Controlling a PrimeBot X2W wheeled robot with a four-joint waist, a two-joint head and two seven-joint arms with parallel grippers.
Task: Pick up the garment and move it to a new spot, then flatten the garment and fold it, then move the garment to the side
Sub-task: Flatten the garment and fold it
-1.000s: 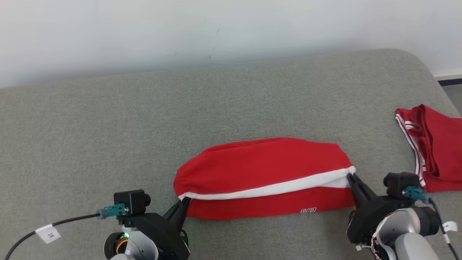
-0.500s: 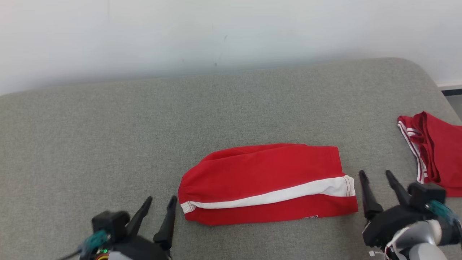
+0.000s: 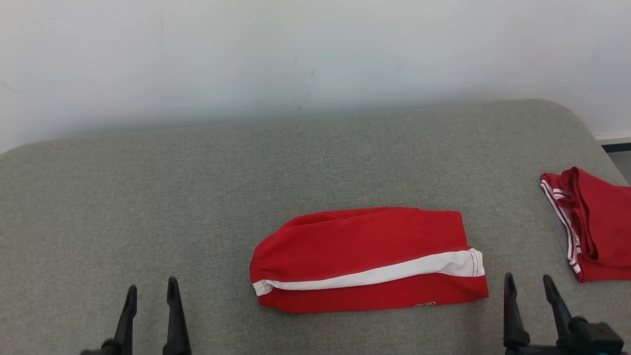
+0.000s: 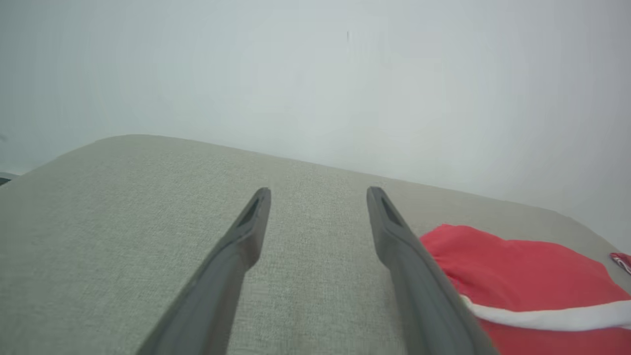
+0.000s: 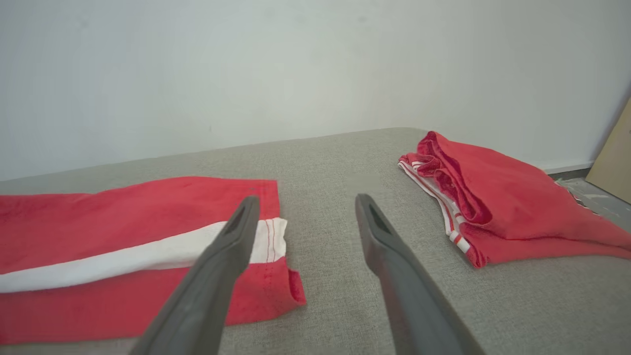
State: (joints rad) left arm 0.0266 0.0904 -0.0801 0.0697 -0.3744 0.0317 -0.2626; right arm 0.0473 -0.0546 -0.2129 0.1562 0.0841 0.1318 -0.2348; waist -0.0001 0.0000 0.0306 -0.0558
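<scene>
The folded red garment (image 3: 367,259) lies flat at the centre of the bench (image 3: 148,197). Left hand (image 3: 152,284) and right hand (image 3: 527,277): fingers apart, empty, clear of the garment. A second garment (image 3: 591,222) lies at the right edge.

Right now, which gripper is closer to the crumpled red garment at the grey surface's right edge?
Right. The right gripper sits just left of the crumpled garment; the left gripper is far off, beyond the folded garment.

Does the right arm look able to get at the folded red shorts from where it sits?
Likely yes. The right pincer is open and empty, just beside one end of the folded red shorts, with only bare grey cushion between them.
</scene>
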